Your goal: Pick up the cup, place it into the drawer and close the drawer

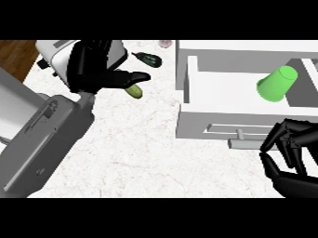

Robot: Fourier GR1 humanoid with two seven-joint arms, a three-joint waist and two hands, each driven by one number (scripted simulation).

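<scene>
A bright green cup stands upside down inside the open white drawer at the right, its wide mouth facing down. My right hand is below the drawer's front panel, just by its grey handle; its fingers are curled and hold nothing. My left hand is raised at the upper left with fingers straight and thumb out, away from the drawer.
A yellow-green vegetable lies on the marble counter just past the left thumb. A dark green one sits farther back. A white appliance stands behind the left hand. A small pale object is at the counter's back edge.
</scene>
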